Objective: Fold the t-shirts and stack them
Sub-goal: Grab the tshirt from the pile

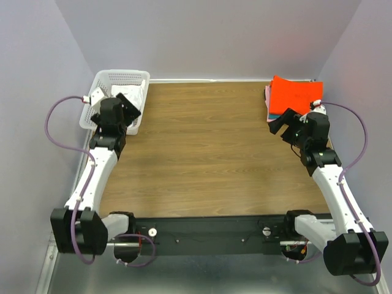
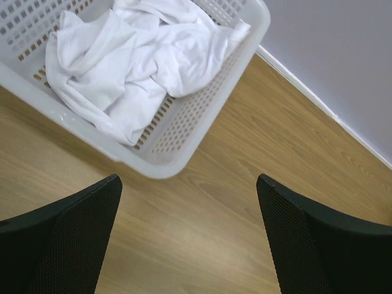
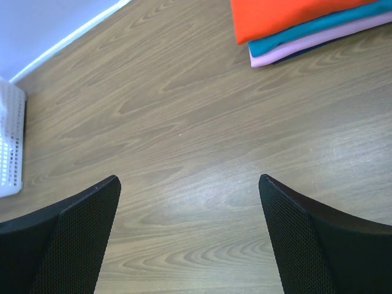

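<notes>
Crumpled white t-shirt (image 2: 141, 61); neat folded stack (image 3: 294, 18)

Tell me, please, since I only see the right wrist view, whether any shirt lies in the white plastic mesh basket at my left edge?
Observer: Yes, a crumpled white cloth t-shirt lies inside the white plastic mesh basket.
Operator: Thank you. Does the left gripper have hold of it?
Observer: No, the left gripper is open and empty, just short of the basket's rim.

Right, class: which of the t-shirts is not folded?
The white t-shirt, crumpled in the mesh basket; the orange-red, teal and pink ones lie folded flat in a stack.
</notes>
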`<control>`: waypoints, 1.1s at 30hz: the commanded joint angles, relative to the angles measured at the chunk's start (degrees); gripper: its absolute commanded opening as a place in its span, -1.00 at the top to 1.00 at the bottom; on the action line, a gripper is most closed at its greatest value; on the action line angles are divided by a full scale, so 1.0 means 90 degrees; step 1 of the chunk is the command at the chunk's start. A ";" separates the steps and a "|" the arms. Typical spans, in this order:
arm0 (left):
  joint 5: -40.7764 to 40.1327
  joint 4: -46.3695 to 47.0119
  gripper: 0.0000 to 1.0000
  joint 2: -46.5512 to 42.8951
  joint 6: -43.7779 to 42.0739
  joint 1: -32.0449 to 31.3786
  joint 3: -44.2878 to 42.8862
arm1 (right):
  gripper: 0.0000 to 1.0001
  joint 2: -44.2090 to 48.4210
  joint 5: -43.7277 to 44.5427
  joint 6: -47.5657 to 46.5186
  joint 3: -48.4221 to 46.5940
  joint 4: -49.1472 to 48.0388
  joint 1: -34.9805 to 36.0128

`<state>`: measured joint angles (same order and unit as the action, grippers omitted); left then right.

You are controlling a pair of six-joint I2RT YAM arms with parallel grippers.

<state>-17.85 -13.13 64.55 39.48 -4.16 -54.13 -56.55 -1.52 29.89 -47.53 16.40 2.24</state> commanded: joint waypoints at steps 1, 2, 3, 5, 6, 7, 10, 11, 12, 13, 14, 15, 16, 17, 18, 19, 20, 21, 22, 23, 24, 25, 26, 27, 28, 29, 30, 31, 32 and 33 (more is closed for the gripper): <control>-0.0293 -0.0104 -0.97 0.0852 -0.0334 0.0277 -0.1005 | -1.00 0.0034 -0.0417 -0.0634 -0.0110 -0.0016 -0.0024; -0.0215 -0.0162 -0.97 0.1406 -0.0383 0.0403 -0.1210 | -1.00 0.0024 -0.0330 -0.0597 -0.0071 -0.0016 -0.0024; -0.0166 -0.0201 -0.97 0.1692 -0.0499 0.0404 -0.1415 | -1.00 0.0034 -0.0155 -0.0509 -0.0032 -0.0006 -0.0024; 0.0010 -0.0425 -0.97 0.2658 -0.0578 0.0706 -0.2167 | -1.00 0.0053 -0.0202 -0.0479 -0.0002 -0.0026 -0.0034; 0.0068 -0.0736 -0.97 0.3029 -0.0627 0.0871 -0.2469 | -1.00 0.0015 -0.0202 -0.0470 -0.0022 -0.0016 -0.0024; 0.0185 -0.0913 -0.97 0.3670 -0.0714 0.0940 -0.3052 | -1.00 -0.0015 -0.0222 -0.0508 -0.0099 0.0023 -0.0034; 0.0420 -0.1353 -0.97 0.4795 -0.0890 0.1156 -0.4088 | -1.00 -0.0103 -0.0232 -0.0577 -0.0100 0.0013 -0.0034; 0.0411 -0.1538 -0.97 0.5032 -0.0891 0.1185 -0.4325 | -1.00 -0.0122 -0.0164 -0.0606 -0.0100 0.0013 -0.0034; 0.0382 -0.1636 -0.97 0.5266 -0.0920 0.1195 -0.4763 | -1.00 -0.0161 -0.0096 -0.0606 -0.0100 0.0013 -0.0024; 0.0362 -0.1705 -0.97 0.5665 -0.0949 0.1214 -0.4980 | -1.00 -0.0181 -0.0056 -0.0606 -0.0100 0.0013 -0.0034; 0.0371 -0.1783 -0.97 0.5843 -0.0979 0.1224 -0.5156 | -1.00 -0.0200 -0.0056 -0.0606 -0.0090 0.0013 -0.0034; 0.0352 -0.1929 -0.97 0.6183 -0.0998 0.1253 -0.5515 | -1.00 -0.0249 -0.0104 -0.0645 -0.0100 0.0013 -0.0034; 0.0342 -0.2027 -0.97 0.6187 -0.0998 0.1254 -0.5683 | -1.00 -0.0249 -0.0114 -0.0655 -0.0100 0.0013 -0.0024; 0.0371 -0.2105 -0.97 0.6448 -0.0999 0.1292 -0.5811 | -1.00 -0.0288 -0.0153 -0.0665 -0.0090 0.0013 -0.0034; 0.0401 -0.2135 -0.97 0.6557 -0.1047 0.1322 -0.5909 | -1.00 -0.0308 -0.0192 -0.0674 -0.0100 0.0013 -0.0034; 0.0440 -0.2135 -0.97 0.6654 -0.1057 0.1332 -0.6074 | -1.00 -0.0327 -0.0202 -0.0684 -0.0100 0.0013 -0.0034; 0.0488 -0.2213 -0.97 0.6858 -0.1057 0.1370 -0.6163 | -1.00 -0.0366 -0.0193 -0.0694 -0.0100 0.0013 -0.0034; 0.0479 -0.2262 -0.97 0.7044 -0.1067 0.1390 -0.6357 | -1.00 -0.0396 -0.0193 -0.0694 -0.0110 0.0013 -0.0034; 0.0460 -0.2311 -0.97 0.7133 -0.1096 0.1390 -0.6436 | -1.00 -0.0405 -0.0193 -0.0704 -0.0110 0.0013 -0.0034; 0.0459 -0.2447 -0.97 0.7240 -0.1125 0.1390 -0.6534 | -1.00 -0.0435 -0.0193 -0.0704 -0.0100 0.0013 -0.0034; 0.0450 -0.2496 -0.97 0.7319 -0.1145 0.1390 -0.6670 | -1.00 -0.0435 -0.0173 -0.0704 -0.0100 0.0013 -0.0034; 0.0450 -0.2516 -0.97 0.7387 -0.1145 0.1390 -0.6710 | -1.00 -0.0435 -0.0163 -0.0704 -0.0090 0.0013 -0.0034; 0.0430 -0.2536 -0.97 0.7523 -0.1155 0.1390 -0.6730 | -1.00 -0.0435 -0.0154 -0.0714 -0.0090 0.0013 -0.0034; 0.0430 -0.2545 -0.97 0.7573 -0.1155 0.1390 -0.6749 | -1.00 -0.0425 -0.0105 -0.0714 -0.0090 0.0013 -0.0034; 0.0430 -0.2536 -0.97 0.7670 -0.1155 0.1390 -0.6749 | -1.00 -0.0425 -0.0095 -0.0714 -0.0081 0.0013 -0.0034; 0.0440 -0.2507 -0.97 0.7729 -0.1155 0.1390 -0.6769 | -1.00 -0.0415 -0.0085 -0.0714 -0.0080 0.0013 -0.0024; 0.0459 -0.2526 -0.97 0.7797 -0.1164 0.1400 -0.6827 | -1.00 -0.0415 -0.0066 -0.0714 -0.0080 0.0013 -0.0034; 0.0498 -0.2536 -0.97 0.7953 -0.1174 0.1410 -0.6876 | -1.00 -0.0415 -0.0075 -0.0714 -0.0080 0.0013 -0.0034; 0.0557 -0.2584 -0.97 0.8032 -0.1184 0.1400 -0.6915 | -1.00 -0.0406 -0.0075 -0.0723 -0.0080 0.0013 -0.0034; 0.0586 -0.2614 -0.97 0.8110 -0.1184 0.1410 -0.6973 | -1.00 -0.0415 -0.0075 -0.0723 -0.0080 0.0013 -0.0034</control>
<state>-14.39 -33.87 134.39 29.78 7.90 -114.96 -60.27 -2.83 24.34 -47.51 16.40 2.24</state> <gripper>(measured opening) 0.985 0.997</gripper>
